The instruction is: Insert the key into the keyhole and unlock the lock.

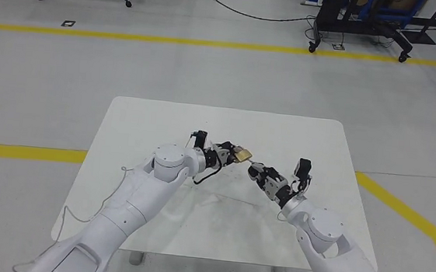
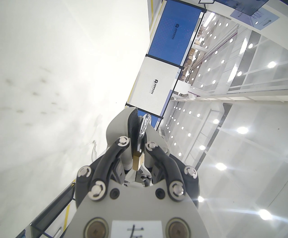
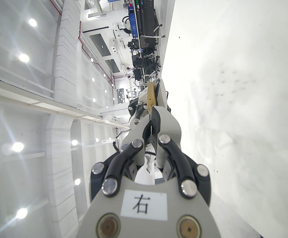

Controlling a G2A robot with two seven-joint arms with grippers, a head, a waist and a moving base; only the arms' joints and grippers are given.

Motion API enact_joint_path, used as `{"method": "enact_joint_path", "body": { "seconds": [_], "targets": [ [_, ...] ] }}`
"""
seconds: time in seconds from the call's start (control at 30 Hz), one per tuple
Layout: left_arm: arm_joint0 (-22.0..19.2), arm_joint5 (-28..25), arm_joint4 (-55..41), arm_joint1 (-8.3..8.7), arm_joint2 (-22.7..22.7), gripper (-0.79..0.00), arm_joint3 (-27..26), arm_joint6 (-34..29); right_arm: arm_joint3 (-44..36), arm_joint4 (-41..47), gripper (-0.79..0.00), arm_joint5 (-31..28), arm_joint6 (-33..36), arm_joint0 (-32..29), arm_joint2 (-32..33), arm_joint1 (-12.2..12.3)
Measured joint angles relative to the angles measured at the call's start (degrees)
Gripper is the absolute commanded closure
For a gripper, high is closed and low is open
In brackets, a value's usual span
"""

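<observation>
In the top view the left fingers (image 1: 224,154) and right fingers (image 1: 262,172) meet tip to tip above the worktop (image 1: 149,122). The brass lock (image 1: 241,152) sits at the left fingertips, and the right fingertips are just beside it. Any gap between them is too small to judge here. In the left wrist view the left fingers (image 2: 117,133) are closed on the lock (image 2: 138,161). Its brass body sticks out beyond them and the silver shackle (image 2: 144,127) runs along the dark pad out toward the tips, so the grip looks firm. In the right wrist view the right fingers (image 3: 167,126) are pinched shut on a thin metal blade seen edge-on, which I take to be the key (image 3: 150,118). Its free end pokes just past the tips and points at the lock (image 3: 150,95), which hangs right beyond it in the other arm's grip. Blade and lock line up closely, but I cannot tell whether the tip has entered the keyhole or only touches the brass. The step in hand appears to be insertion, with both parts grasped and brought together. The next move probably calls for a slow push of the key along its own length while the left fingers hold the lock steady. Then comes a twist of the right wrist to free the shackle.
</observation>
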Motion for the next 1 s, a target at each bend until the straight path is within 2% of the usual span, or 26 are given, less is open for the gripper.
{"method": "enact_joint_path", "body": {
  "seconds": [1.0],
  "targets": [
    [0.1, 0.8, 2.4, -0.93, -1.1, 0.0, 0.8, -2.7, 0.2, -4.4, 0.0, 2.3, -2.1, 1.2, -2.6, -1.3]
  ]
}}
